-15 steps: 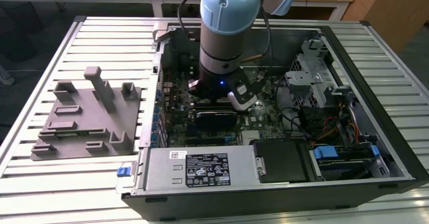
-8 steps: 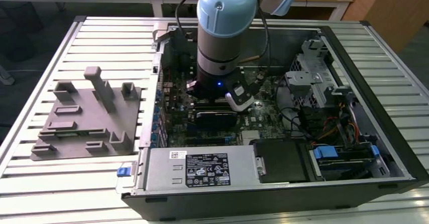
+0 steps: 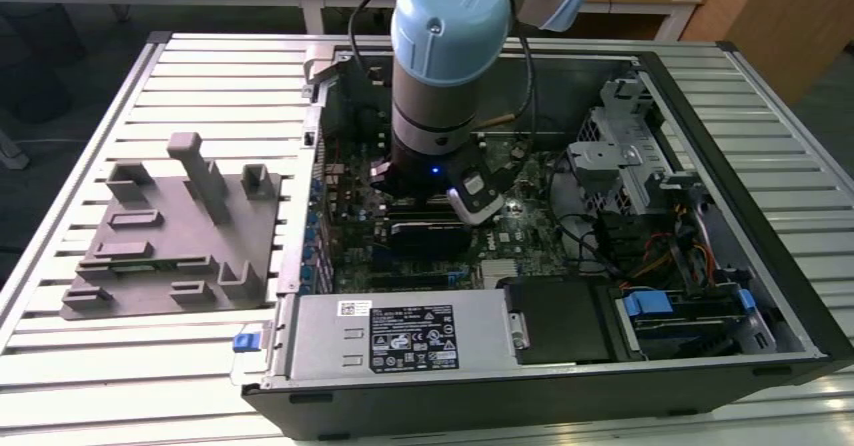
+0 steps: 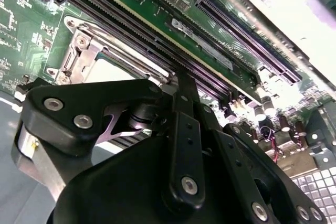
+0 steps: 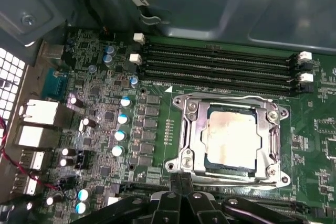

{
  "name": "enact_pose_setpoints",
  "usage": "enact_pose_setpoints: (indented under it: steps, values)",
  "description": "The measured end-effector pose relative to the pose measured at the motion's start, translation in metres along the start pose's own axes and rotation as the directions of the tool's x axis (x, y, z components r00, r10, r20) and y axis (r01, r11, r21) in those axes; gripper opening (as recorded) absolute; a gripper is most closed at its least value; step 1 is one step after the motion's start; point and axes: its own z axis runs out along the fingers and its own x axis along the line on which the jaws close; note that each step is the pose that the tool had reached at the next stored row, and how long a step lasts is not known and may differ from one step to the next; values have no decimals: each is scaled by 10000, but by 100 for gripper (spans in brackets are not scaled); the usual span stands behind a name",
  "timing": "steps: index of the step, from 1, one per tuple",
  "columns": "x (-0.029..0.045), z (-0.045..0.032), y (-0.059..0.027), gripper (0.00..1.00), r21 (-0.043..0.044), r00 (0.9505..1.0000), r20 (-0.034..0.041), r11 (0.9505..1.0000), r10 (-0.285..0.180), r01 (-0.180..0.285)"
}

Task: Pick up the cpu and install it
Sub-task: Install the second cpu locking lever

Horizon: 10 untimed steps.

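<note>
The cpu [image 5: 231, 139], a flat square with a shiny silver top, lies inside the metal-framed socket [image 5: 185, 129] on the green motherboard. My gripper [image 5: 178, 178] hovers just beside the socket's edge. Its two black fingers are pressed together, shut, with nothing between them. In the second wrist view the gripper [image 4: 184, 85] points at the board next to the socket frame [image 4: 84, 51], where a pale patch of the cpu [image 4: 113, 72] shows. In the exterior view the arm [image 3: 434, 86] reaches straight down into the open computer case [image 3: 747, 266].
Long black memory slots [image 5: 215, 61] run beside the socket, and capacitors [image 5: 123, 119] stand on its other side. The case holds a power supply [image 3: 400, 336], a drive cage [image 3: 614, 156] and cables [image 3: 654, 246]. A grey fixture block [image 3: 174, 236] sits on the slatted table [image 3: 80, 366] at the exterior view's left.
</note>
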Motion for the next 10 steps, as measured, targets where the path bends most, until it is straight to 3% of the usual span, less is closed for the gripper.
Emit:
enact_pose_setpoints:
  steps: [6,10]
  values:
    - [16,21,-5,11,-105,10000,8,9999,-2,2]
    - [18,22,-4,11,-118,10000,11,9999,-3,3]
